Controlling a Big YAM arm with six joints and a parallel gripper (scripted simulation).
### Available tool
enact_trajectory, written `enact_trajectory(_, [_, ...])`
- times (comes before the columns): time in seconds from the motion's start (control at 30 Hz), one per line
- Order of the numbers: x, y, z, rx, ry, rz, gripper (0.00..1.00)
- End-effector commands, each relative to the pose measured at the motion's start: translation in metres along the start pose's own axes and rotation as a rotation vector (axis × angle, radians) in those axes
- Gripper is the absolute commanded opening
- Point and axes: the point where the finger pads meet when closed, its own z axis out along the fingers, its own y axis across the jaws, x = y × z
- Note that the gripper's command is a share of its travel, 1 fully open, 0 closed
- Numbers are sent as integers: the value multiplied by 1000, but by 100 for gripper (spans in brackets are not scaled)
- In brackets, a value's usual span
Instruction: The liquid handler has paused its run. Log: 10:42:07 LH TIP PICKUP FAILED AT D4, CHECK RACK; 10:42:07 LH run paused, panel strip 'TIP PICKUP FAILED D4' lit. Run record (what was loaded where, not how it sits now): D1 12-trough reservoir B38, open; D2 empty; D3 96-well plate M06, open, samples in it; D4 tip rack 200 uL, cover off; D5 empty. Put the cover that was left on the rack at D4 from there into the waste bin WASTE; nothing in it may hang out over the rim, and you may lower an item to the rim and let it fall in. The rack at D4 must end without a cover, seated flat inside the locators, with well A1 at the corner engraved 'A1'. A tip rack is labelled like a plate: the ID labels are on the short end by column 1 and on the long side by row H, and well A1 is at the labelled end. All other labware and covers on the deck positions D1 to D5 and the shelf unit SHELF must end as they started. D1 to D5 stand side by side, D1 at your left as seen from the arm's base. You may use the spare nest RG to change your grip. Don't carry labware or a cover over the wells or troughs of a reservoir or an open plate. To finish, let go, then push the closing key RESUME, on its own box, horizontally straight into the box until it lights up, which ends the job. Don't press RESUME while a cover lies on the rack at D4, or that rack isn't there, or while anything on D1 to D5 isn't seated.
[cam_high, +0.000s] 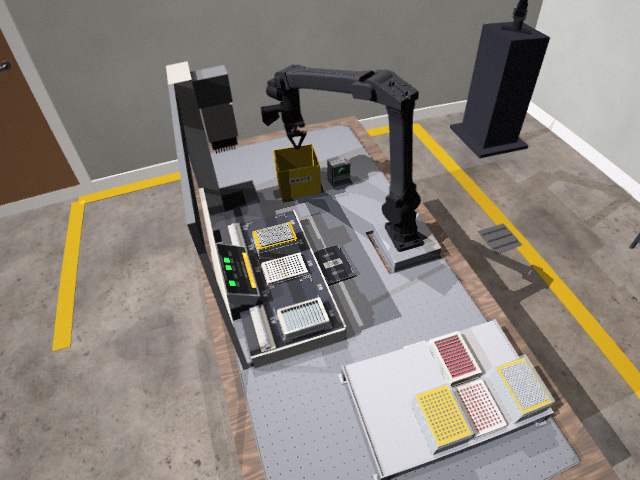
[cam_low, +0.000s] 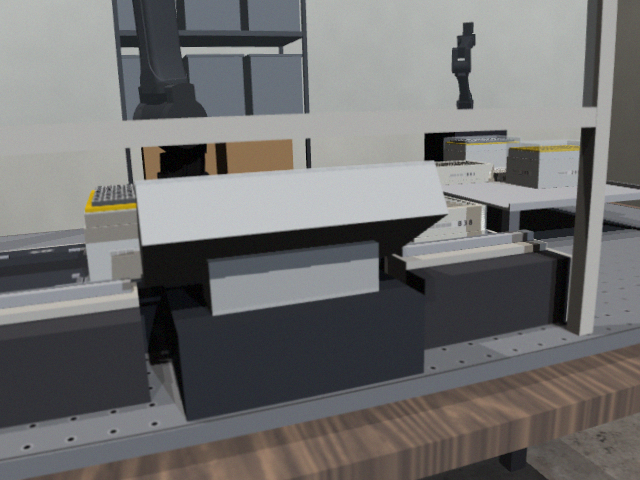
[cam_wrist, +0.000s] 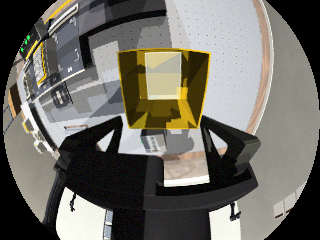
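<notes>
The yellow waste bin (cam_high: 298, 173) stands at the far end of the table. In the wrist view the bin (cam_wrist: 163, 90) is straight below me, and a pale flat cover (cam_wrist: 164, 80) lies inside it, below the rim. My gripper (cam_high: 296, 140) hangs just above the bin's opening, open and empty; in the wrist view the gripper (cam_wrist: 163, 143) has its fingers spread wide. The yellow-rimmed tip rack at D4 (cam_high: 275, 235) sits on the deck with its tips bare, and it also shows in the low side view (cam_low: 111, 227). The RESUME box (cam_high: 338, 170) stands right of the bin.
The white plate at D3 (cam_high: 284, 267) and the reservoir at D1 (cam_high: 303, 316) sit on the deck. The black spare nest (cam_high: 337, 266) lies beside the deck. The handler's panel (cam_high: 235, 273) and gantry stand on the deck's left side. A shelf (cam_high: 465, 392) holds several racks.
</notes>
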Motion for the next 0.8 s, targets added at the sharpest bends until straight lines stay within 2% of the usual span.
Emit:
enact_trajectory(0.0, [-5, -20, -41, 65, -43, 1, 100])
enact_trajectory(0.1, [-5, -19, -51, 74, -48, 1, 100])
enact_trajectory(0.17, [-5, -19, -51, 74, -48, 1, 100])
enact_trajectory(0.2, [-5, -20, -44, 58, -39, 2, 100])
enact_trajectory(0.23, [-5, -20, -45, 58, -38, 2, 100])
enact_trajectory(0.4, [-4, -18, -63, 74, -48, 0, 100])
enact_trajectory(0.67, [-4, -17, -75, 72, -47, 0, 100])
enact_trajectory(0.73, [-4, -17, -75, 72, -47, 0, 100])
enact_trajectory(0.77, [-4, -19, -66, 53, -35, 3, 100])
